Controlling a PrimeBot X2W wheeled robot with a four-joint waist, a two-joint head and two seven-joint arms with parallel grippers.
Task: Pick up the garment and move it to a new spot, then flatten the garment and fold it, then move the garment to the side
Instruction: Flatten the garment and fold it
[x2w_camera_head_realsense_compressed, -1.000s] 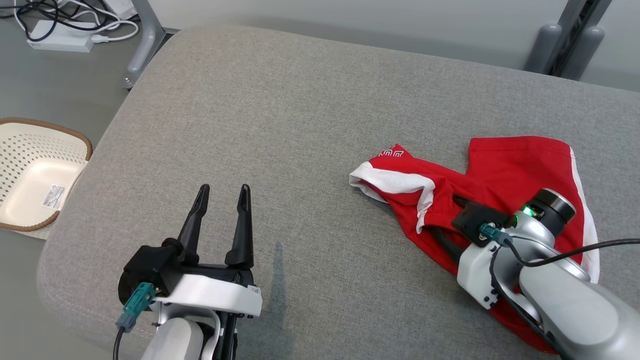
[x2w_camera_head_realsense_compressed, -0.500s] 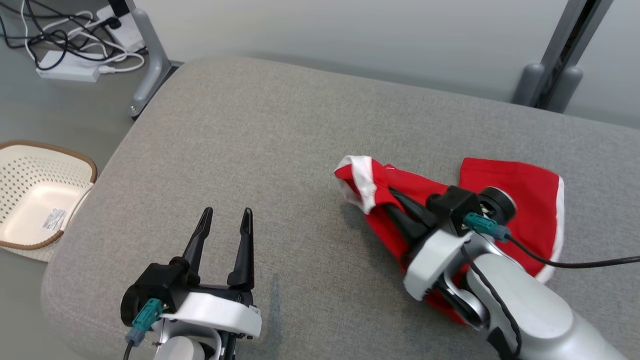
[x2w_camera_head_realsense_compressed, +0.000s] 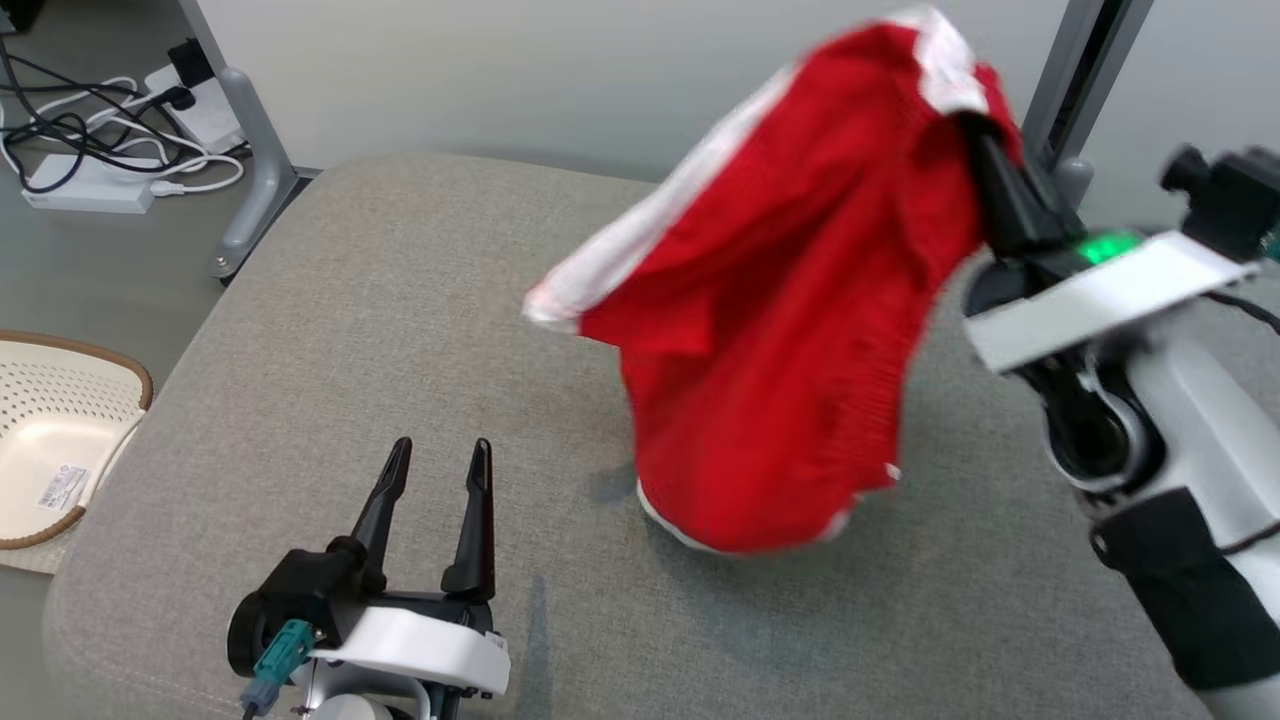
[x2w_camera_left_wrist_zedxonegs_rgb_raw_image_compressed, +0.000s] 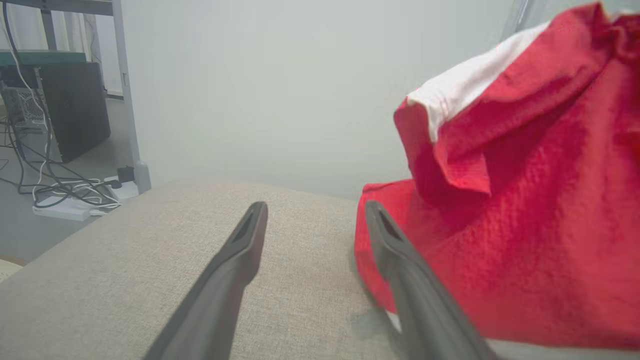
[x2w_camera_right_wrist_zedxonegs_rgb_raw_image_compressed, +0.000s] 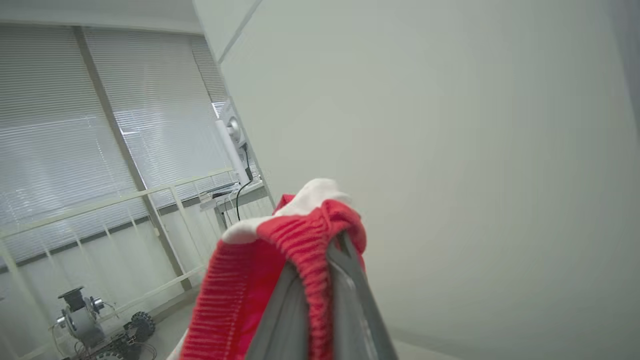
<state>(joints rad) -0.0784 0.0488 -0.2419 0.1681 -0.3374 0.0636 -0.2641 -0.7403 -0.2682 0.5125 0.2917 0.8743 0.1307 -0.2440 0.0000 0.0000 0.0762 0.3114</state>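
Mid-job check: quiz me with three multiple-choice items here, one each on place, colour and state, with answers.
1. The garment is: A flat on the cushion; B hanging from the right tool; C held by the left tool.
2. Its colour: A blue and white; B red with white trim; C black.
3. The left tool is: A open, empty; B shut on cloth; C shut, empty.
B: shut jaws pinch it, lifted over the cushion. B: red cloth, white bands. A: jaws apart, nothing between.

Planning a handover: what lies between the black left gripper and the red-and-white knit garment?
Just bare grey fabric cushion surface lies there, seen in the head view.
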